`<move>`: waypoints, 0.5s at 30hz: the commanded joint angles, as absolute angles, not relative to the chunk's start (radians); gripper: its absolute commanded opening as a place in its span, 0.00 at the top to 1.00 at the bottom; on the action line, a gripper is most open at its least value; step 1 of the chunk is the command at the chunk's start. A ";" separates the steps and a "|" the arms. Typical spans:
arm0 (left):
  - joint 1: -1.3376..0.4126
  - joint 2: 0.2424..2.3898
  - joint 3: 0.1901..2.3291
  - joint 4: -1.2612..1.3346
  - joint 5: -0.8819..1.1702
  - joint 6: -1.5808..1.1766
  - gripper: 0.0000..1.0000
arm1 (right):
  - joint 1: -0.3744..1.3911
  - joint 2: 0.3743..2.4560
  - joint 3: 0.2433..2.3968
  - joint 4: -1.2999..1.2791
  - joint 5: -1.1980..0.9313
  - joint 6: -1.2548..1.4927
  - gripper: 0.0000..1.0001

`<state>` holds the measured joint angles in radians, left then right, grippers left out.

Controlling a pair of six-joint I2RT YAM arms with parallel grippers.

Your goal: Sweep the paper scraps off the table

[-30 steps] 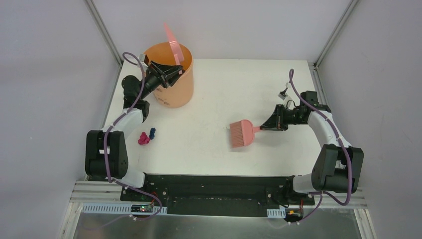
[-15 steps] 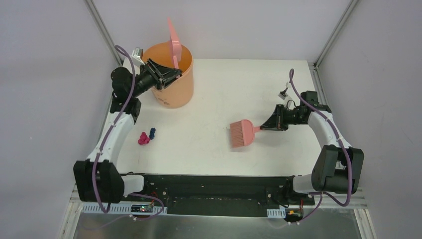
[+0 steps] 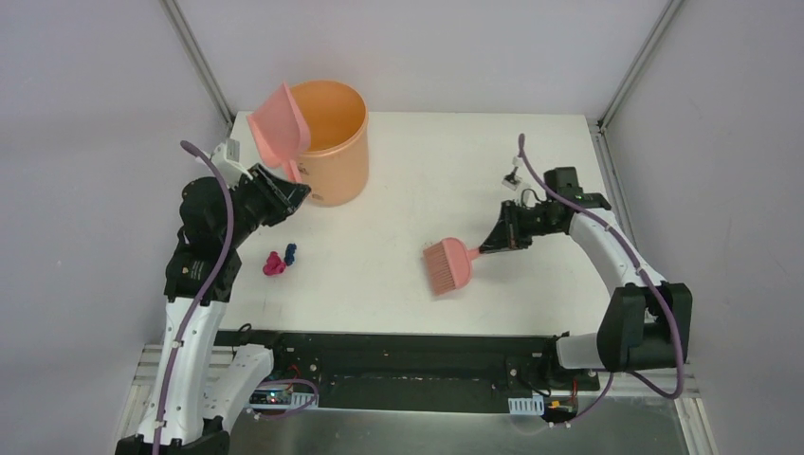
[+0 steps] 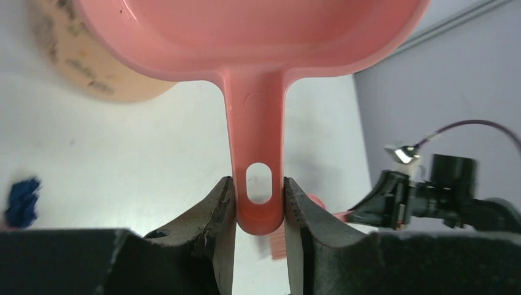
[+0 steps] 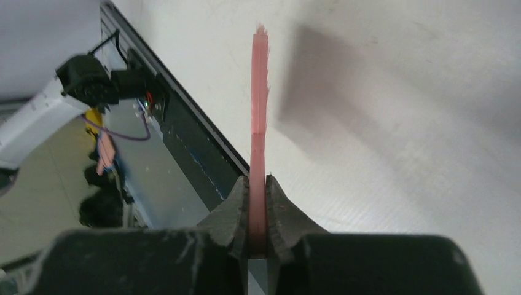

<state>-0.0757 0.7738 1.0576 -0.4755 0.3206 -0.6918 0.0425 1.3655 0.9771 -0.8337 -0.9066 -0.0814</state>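
Observation:
A magenta paper scrap [image 3: 274, 264] and a dark blue paper scrap [image 3: 290, 253] lie together on the white table [image 3: 398, 180] at the left; the blue one shows at the left edge of the left wrist view [image 4: 21, 201]. My left gripper [image 3: 296, 192] is shut on the handle of the pink dustpan [image 3: 278, 121], held raised beside the orange bucket [image 3: 332, 142]; its fingers clamp the handle end [image 4: 258, 206]. My right gripper [image 3: 490, 245] is shut on the handle of the pink hand brush [image 3: 446, 266], its bristles over the table's middle; it appears edge-on in the right wrist view [image 5: 258, 123].
The orange bucket stands at the back left corner of the table. A black rail [image 3: 398, 353] runs along the front edge. Metal frame posts [image 3: 194, 57] stand at the back corners. The left arm's elbow is out past the table's front left corner.
My left arm pulled the dustpan out of the bucket, forward and to the left, now outside the rim. My right gripper moved the brush a little left and forward. The scraps stayed put.

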 commanded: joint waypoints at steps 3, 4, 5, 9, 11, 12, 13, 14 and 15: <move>-0.126 0.701 1.062 -0.751 0.108 -0.593 1.00 | 0.350 1.397 1.238 -0.924 -0.811 -0.164 1.00; -0.126 0.701 1.063 -0.755 0.106 -0.594 1.00 | 0.392 1.435 1.289 -0.944 -0.812 -0.169 1.00; -0.126 0.700 1.064 -0.754 0.101 -0.600 1.00 | 0.432 1.469 1.352 -0.949 -0.821 -0.161 1.00; -0.124 0.695 1.091 -0.742 0.078 -0.604 1.00 | 0.553 1.587 1.489 -0.832 -0.822 -0.067 1.00; -0.123 0.694 1.117 -0.743 0.040 -0.579 1.00 | 0.615 1.661 1.563 -0.774 -0.814 -0.014 1.00; -0.124 0.697 1.134 -0.749 0.015 -0.567 1.00 | 0.644 1.701 1.599 -0.746 -0.814 0.023 1.00; -0.123 0.698 1.146 -0.752 0.006 -0.559 1.00 | 0.668 1.739 1.637 -0.709 -0.816 0.063 1.00; -0.123 0.701 1.153 -0.754 0.005 -0.553 1.00 | 0.686 1.780 1.666 -0.668 -0.814 0.111 1.00; -0.123 0.703 1.160 -0.754 0.005 -0.547 1.00 | 0.702 1.822 1.688 -0.613 -0.813 0.177 1.00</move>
